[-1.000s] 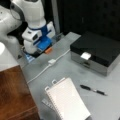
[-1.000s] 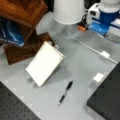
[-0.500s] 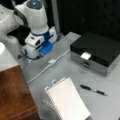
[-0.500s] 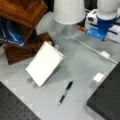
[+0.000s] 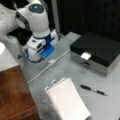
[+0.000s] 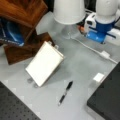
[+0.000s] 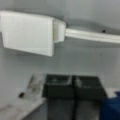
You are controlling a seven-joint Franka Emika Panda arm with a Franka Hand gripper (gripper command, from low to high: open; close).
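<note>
A: Where is the gripper [image 7: 73,87]?

B: Down low over the grey table [image 5: 72,72], just beside the white plug [image 7: 28,33]. In the wrist view its two dark fingers [image 7: 58,86] are pressed together with no gap, and nothing is held between them.

A: And the plug itself?

B: It lies flat on the table, apart from the fingers, with a white cable [image 7: 92,35] running out of each end. In a front view the plug [image 5: 51,61] sits just below and right of the arm's blue and white hand, and the cable [image 5: 37,73] trails away toward the brown wooden board [image 5: 15,95].

A: What else lies around the plug?

B: A spiral notepad [image 5: 67,100] lies nearer the front view's bottom, well apart from the plug. A black pen [image 5: 92,90] lies to the notepad's right. A black box [image 5: 97,51] stands to the plug's right, with a small white tag [image 5: 85,55] on its edge.

A: Anything more?

B: In a front view, a white lamp shade [image 6: 68,11] stands to the left of the plug [image 6: 105,54].
</note>
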